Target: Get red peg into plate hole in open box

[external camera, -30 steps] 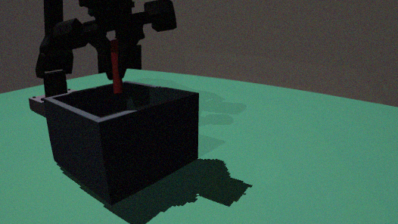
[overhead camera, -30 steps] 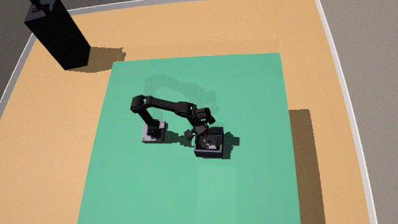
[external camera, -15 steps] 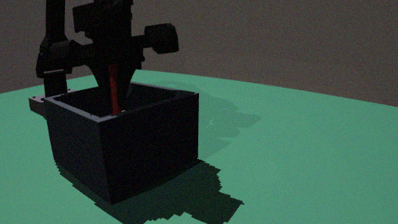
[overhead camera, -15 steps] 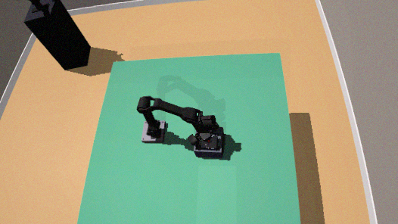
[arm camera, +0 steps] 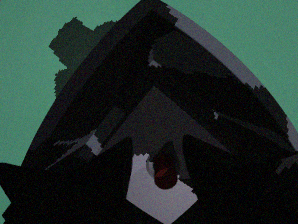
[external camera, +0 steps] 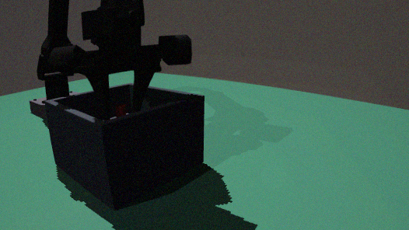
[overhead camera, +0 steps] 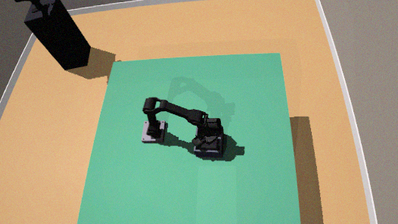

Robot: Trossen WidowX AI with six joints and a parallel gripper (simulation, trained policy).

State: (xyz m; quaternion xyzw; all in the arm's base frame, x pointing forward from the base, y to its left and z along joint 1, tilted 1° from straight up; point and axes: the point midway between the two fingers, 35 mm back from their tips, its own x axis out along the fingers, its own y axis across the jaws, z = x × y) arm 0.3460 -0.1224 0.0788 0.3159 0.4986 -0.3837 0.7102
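One red peg [external camera: 121, 109] [arm camera: 166, 175] sits between the half-open tool's [overhead camera: 207, 141] [external camera: 122, 113] [arm camera: 156, 142] fingers, seemingly ungripped, long axis roughly along their reach.

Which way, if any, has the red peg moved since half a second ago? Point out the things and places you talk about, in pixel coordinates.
Yes, down: the red peg [external camera: 121, 109] [arm camera: 165, 172] now sits lower against the open box's rim [external camera: 74, 112].
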